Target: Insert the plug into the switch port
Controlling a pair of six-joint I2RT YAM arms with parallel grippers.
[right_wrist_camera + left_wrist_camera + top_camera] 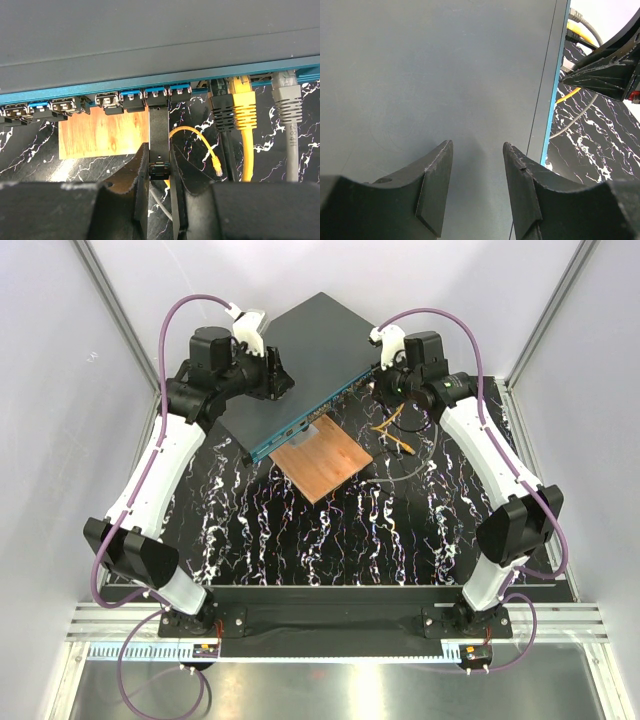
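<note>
While the left gripper hangs with fingers parted over the switch, set at the far end of a black, white-veined table between pale walls, the right gripper clamps a black plug at its blue socket row.

- right of the plug at the switch port face, a black connector, a yellow connector and a grey connector fill neighbouring sockets, their cables hanging across that side
- a loose yellow cable end lies on the table well below the right gripper, clear of its fingers
- left of the plug the sockets carry no cables; the brown board lies just below them
- the switch top is bare around the left gripper, fingers spread with nothing between
- the marbled table between the arms lies open
</note>
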